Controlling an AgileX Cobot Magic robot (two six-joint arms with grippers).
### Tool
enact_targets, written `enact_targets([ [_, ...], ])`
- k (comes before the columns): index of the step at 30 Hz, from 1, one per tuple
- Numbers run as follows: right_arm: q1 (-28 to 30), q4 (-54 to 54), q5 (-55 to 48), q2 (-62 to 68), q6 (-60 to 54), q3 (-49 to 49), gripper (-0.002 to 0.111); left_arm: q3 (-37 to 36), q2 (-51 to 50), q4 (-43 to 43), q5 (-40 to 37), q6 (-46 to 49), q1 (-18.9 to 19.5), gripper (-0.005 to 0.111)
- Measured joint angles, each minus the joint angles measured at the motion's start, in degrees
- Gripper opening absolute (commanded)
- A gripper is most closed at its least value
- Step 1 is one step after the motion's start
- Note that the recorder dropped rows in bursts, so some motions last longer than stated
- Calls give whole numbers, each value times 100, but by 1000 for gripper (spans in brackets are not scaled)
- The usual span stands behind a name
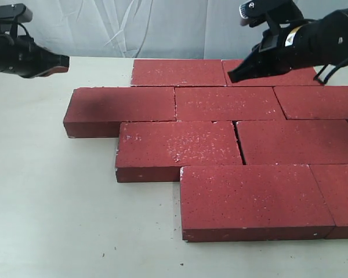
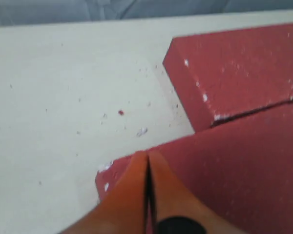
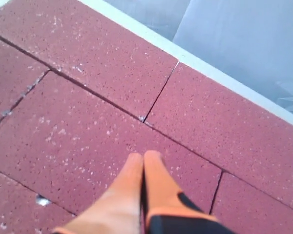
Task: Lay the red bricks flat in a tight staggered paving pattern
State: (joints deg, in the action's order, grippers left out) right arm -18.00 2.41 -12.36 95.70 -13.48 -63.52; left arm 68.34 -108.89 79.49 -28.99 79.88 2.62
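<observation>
Both of my grippers are hanging clear of the work, each with its orange fingers pressed flat together and holding nothing. Right at the tips of my left gripper, the chipped corner of a dark red, rough-grained rectangular paving brick is showing. A thin seam is running between it and the next brick beyond, and bare pale table top is lying off to the open side. Beneath my right gripper I am seeing only brick faces, meeting at narrow joints.

Farther out, the dark red paving bricks are lying flat in four offset rows, nine of them as far as I can count. The widest dark joint is sitting well away from both sets of fingertips, in a row farther from the backdrop than my right ones.

Judging from that, I am done with the paving and drawing both arms away. I am planning to keep the fingers closed and withdraw both grippers out of view. I would then leave every brick where it is, without pivoting any or opening a neighbouring seam.
</observation>
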Motion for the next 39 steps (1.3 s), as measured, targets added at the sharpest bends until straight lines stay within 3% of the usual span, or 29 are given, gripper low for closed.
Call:
enact_targets([
  [4, 3, -9, -1122, 0, 0, -726, -1, 115, 275, 160, 310, -36, -288, 0],
  [7, 90, 96, -2372, 0, 0, -1290, -1, 148, 572, -717, 344, -834, -415, 0],
  [12, 664, 281, -3728, -197, 11, -1550, -1, 148, 1245, -4318, 153, -4093, -426, 0],
  [16, 1203, 296, -3647, -714, 296, -1201, -1, 148, 1802, -6903, -574, -5968, -426, 0],
  [18, 1435, 328, -3306, -1073, 462, -873, -1, 118, 2107, -7653, -770, -6587, -426, 0],
  [22, 1675, 328, -2502, -1792, 583, -90, -1, -284, 2835, -8030, -417, -7045, -426, 0],
  [30, 1712, 425, -1139, -3190, 602, 1077, -1, -1364, 4346, -8030, 556, -7136, -426, 0],
  [39, 1712, 311, 82, -4559, 602, 2220, -1, -2110, 5854, -7784, 1272, -7150, -426, 0],
])
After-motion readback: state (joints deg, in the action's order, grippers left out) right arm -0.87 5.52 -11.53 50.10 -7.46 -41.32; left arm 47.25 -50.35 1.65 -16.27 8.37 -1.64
